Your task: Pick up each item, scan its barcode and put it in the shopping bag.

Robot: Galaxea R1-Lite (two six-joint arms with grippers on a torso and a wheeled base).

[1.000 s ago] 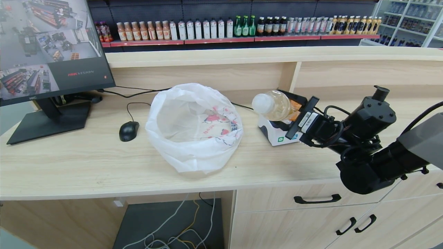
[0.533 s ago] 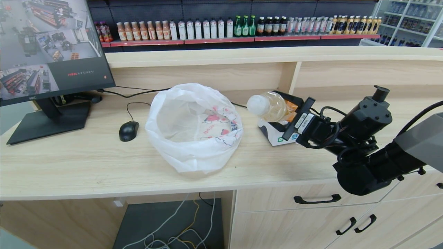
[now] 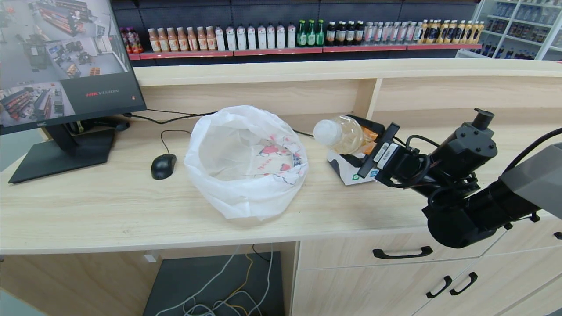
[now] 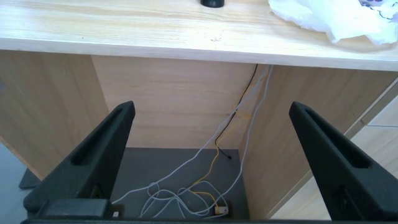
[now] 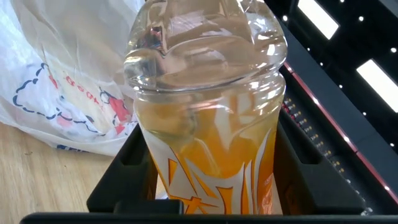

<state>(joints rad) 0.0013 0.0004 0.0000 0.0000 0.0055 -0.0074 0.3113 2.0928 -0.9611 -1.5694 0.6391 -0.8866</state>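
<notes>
Your right gripper (image 3: 368,137) is clamped on the clear bottle (image 3: 340,134) with the orange label. The bottle lies tilted on its side with its white cap pointing toward the shopping bag (image 3: 246,162) — just to the right of the bag and directly above the white scanner (image 3: 347,171). Your left gripper (image 4: 211,115) has its fingers spread wide with nothing between them — it sits about level with the base of the bag, out in front of the edge of the counter (image 4: 124,28) that the bag rests on.

The shopping bag (image 3: 246,193) gapes open upward; mouse (image 3: 163,166), scanner (image 3: 347,173) and back wall (image 3: 254,94) stand around it.
</notes>
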